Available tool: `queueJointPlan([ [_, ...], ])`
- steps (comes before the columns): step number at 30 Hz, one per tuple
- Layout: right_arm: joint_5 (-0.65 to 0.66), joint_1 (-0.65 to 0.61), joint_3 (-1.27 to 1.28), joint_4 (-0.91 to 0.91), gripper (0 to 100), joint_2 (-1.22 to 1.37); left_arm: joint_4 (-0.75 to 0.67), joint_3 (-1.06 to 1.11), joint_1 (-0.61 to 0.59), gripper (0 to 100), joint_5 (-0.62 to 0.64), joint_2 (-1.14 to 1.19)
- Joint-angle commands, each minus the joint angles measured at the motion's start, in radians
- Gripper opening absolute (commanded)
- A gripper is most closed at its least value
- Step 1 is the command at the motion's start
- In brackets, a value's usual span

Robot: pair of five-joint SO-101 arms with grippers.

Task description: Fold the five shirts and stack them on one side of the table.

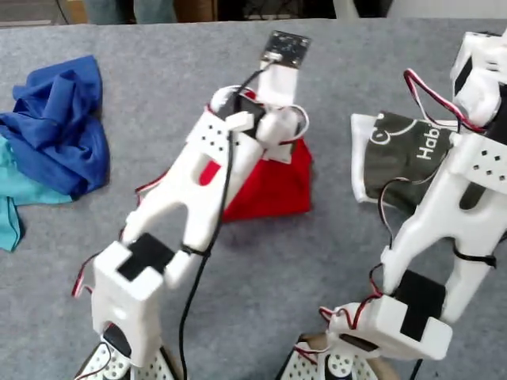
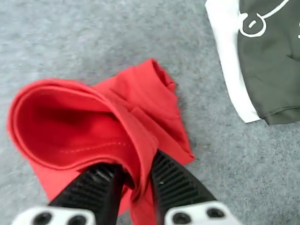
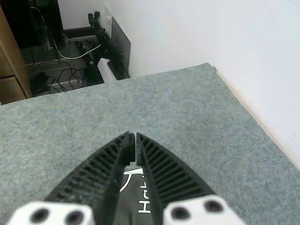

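Red shirt (image 2: 93, 126) is laid on the grey table (image 1: 238, 285), with one raised fold clamped by the left gripper (image 2: 137, 165). A folded dark shirt (image 1: 404, 158) is placed just beside the red shirt; the right gripper (image 3: 132, 138) is held above it, jaws pressed together. Blue shirts (image 1: 59, 134) are heaped well apart from the red shirt.

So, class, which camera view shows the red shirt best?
The left wrist view: the red shirt lies close up, its folds plain, one fold pinched in the left gripper. In the high view the left arm covers much of it. The right wrist view faces the grey table and a dark shirt.
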Motion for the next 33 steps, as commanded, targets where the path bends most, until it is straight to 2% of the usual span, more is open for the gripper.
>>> queueJointPlan([
  [1,-0.003,0.005,-0.033,-0.023,1.5,-0.039,-0.015,-0.088,0.028,3,0.011,0.021],
  [3,-0.003,-0.009,-0.028,-0.023,1.5,-0.039,-0.015,-0.096,0.038,6,0.011,0.034],
  [6,-0.003,-0.029,-0.025,-0.023,1.5,-0.038,-0.018,-0.097,0.053,19,0.018,0.034],
  [9,-0.003,-0.040,-0.022,-0.023,1.5,-0.036,-0.011,-0.097,0.031,31,0.126,0.032],
  [11,-0.003,-0.055,-0.010,-0.031,1.5,-0.025,0.034,-0.122,-0.007,32,0.186,0.006],
  [15,-0.003,-0.112,-0.002,-0.049,1.5,0.028,0.144,-0.216,-0.162,29,0.190,-0.068],
  [20,0.005,-0.241,-0.005,-0.011,1.5,0.120,0.219,-0.208,-0.406,18,0.178,-0.080],
  [23,0.072,-0.384,-0.002,0.058,1.5,0.194,0.146,-0.077,-0.464,11,0.152,0.002],
  [29,0.101,-0.562,-0.012,0.149,1.5,0.481,-0.187,0.156,-0.473,3,0.158,0.249],
  [33,0.103,-0.644,-0.076,0.166,1.5,0.622,-0.196,0.147,-0.558,3,0.161,0.336],
])
